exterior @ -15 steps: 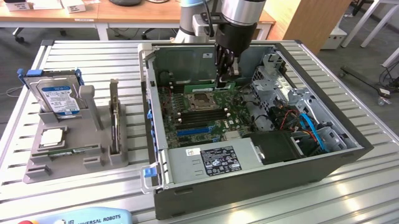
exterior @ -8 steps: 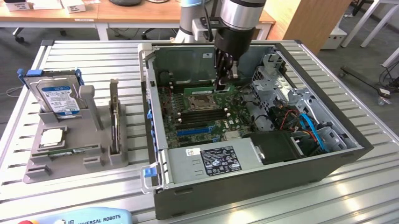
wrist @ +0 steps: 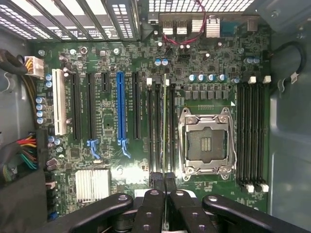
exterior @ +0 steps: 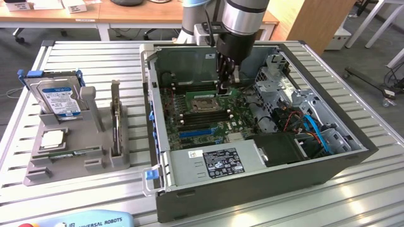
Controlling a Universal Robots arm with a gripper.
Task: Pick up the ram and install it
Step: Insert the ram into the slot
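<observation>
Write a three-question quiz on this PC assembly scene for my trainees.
1. True or false: the end effector is inside the case.
2. The end effector grips: A) a screwdriver B) the ram C) nothing.
3. Where does the drive stand?
Key: 1 true; 2 B; 3 in the grey holder outside the case, on the exterior view's left.
</observation>
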